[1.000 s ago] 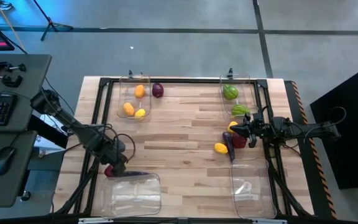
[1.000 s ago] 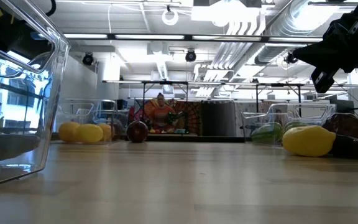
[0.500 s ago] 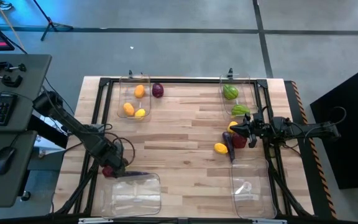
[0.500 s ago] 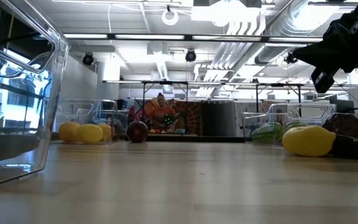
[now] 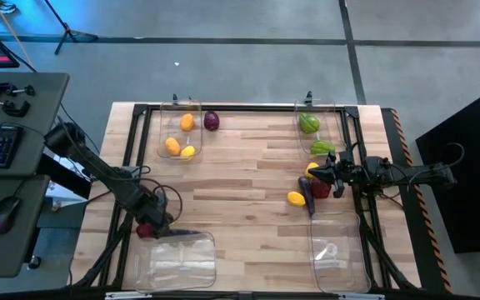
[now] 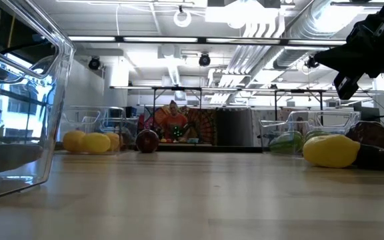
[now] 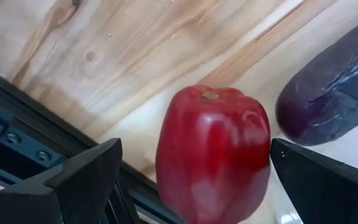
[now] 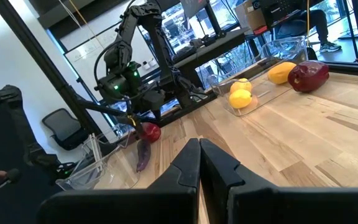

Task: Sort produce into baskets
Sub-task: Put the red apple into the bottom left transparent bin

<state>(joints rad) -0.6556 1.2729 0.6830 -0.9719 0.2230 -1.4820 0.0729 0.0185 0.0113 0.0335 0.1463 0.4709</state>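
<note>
A red pepper (image 7: 213, 149) lies on the wooden table by the near-left basket (image 5: 177, 260), with a long dark purple piece (image 7: 334, 106) next to it. My left gripper (image 7: 197, 171) points down over the pepper and is open. One finger stands on each side of the pepper, with a gap showing only at the left one, but the pepper is not gripped. In the high view it is at the table's left edge (image 5: 148, 223). My right gripper (image 5: 317, 173) waits level and shut at the table's right side, above loose produce.
The far-left basket (image 5: 180, 132) holds orange and yellow pieces, and a dark red piece (image 5: 212, 122) lies beside it. The far-right basket (image 5: 317, 129) holds green ones. Yellow (image 5: 296, 198), purple (image 5: 307, 193) and dark red (image 5: 321, 189) pieces lie far of the near-right basket (image 5: 336, 250).
My left gripper has sunk toward the red pepper and stayed open. The pepper and the purple piece have kept their places.
</note>
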